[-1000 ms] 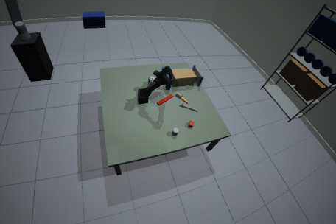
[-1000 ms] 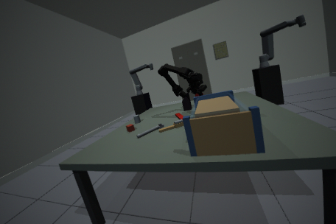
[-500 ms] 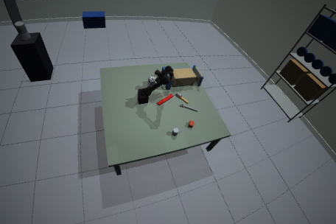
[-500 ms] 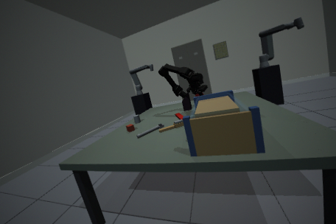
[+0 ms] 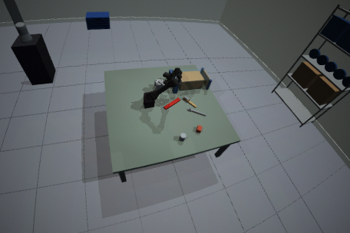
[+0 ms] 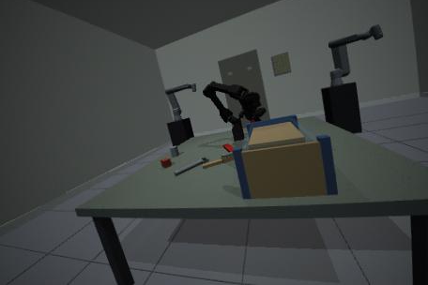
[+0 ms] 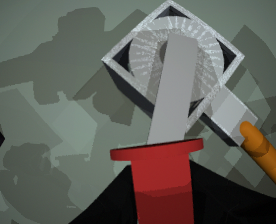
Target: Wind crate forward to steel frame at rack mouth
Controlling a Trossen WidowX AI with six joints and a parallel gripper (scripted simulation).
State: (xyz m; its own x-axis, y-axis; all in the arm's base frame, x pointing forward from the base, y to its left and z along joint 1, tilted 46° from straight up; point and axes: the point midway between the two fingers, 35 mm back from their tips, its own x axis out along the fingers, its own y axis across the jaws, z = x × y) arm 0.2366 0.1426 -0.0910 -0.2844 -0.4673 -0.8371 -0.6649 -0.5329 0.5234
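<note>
The pincer [image 7: 157, 169] is clamped on the red grip of the winch handle [image 7: 163, 175]. The handle's flat grey bar extends over the open-topped winch [image 7: 115, 75] [image 5: 157, 82] and overlaps its ribbed drum in the wrist view; seating of the key cannot be determined. An orange rod [image 7: 265, 152] lies at the winch's side. The crate [image 5: 192, 80] [image 6: 277, 134] sits inside the guard cubby on the counter [image 5: 134, 143] [image 6: 155, 201]. A hammer [image 5: 189, 102] and a wrench [image 5: 196, 112] [image 6: 191, 167] lie near a red bar [image 5: 172, 103] [image 6: 228, 147].
</note>
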